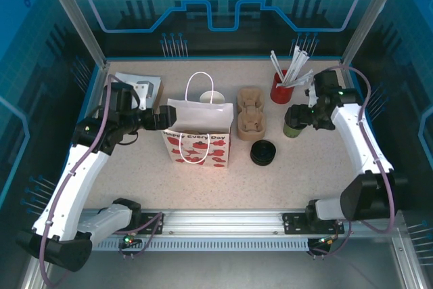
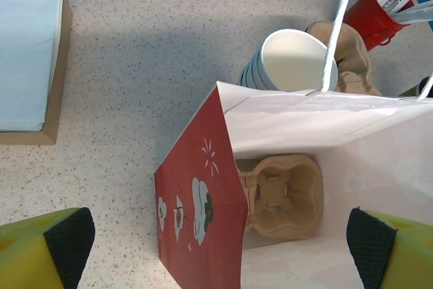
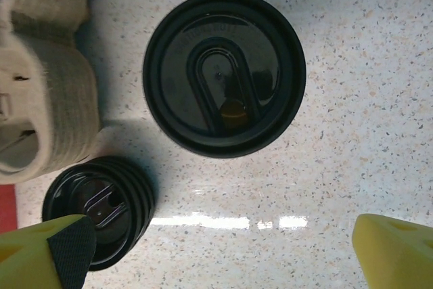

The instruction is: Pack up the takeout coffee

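Speckled tabletop [image 1: 304,170] holds your likely light, crushable takeout coffee [image 1: 293,123], three o'clock from the bag [image 1: 199,143]; right gripper [image 3: 230,248] spread wide, so grip below the lid [image 3: 223,72].

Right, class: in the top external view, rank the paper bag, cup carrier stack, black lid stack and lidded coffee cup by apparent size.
1. paper bag
2. cup carrier stack
3. black lid stack and lidded coffee cup: they look about alike, so I leave them unranked.
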Tool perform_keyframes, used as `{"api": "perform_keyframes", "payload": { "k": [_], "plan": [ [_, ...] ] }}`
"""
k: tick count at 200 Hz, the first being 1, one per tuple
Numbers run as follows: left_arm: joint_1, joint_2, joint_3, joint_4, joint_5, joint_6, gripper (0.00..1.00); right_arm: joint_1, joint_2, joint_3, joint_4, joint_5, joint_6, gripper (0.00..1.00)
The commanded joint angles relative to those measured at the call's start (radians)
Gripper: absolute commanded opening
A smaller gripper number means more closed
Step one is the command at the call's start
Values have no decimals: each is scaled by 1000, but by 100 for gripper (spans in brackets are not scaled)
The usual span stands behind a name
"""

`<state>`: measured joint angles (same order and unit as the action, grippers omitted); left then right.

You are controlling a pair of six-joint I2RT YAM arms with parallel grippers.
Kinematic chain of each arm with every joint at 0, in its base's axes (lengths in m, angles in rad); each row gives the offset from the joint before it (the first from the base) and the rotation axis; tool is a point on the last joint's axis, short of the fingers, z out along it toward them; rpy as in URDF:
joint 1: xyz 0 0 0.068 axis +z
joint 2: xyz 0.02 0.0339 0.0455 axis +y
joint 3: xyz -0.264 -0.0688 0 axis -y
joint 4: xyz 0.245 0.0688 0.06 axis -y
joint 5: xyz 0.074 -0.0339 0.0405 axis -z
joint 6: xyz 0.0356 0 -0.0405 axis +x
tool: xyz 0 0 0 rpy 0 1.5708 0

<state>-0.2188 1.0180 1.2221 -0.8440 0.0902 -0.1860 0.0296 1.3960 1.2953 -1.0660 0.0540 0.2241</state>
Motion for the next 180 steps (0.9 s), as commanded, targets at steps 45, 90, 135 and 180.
{"api": "perform_keyframes", "payload": {
  "k": [45,90,135,180],
  "plan": [
    [9,-15,-26,-12,-8,0,99,12,154,51,49,16,-32,100],
    [9,-16,-27,-11,-10,1,99,12,210,77,63,-3,-36,100],
    [9,-15,-27,-12,-12,3,99,13,252,95,72,-15,-39,100],
    [9,-15,-27,-12,-9,3,99,12,285,107,76,-17,-42,100]
  ]
}}
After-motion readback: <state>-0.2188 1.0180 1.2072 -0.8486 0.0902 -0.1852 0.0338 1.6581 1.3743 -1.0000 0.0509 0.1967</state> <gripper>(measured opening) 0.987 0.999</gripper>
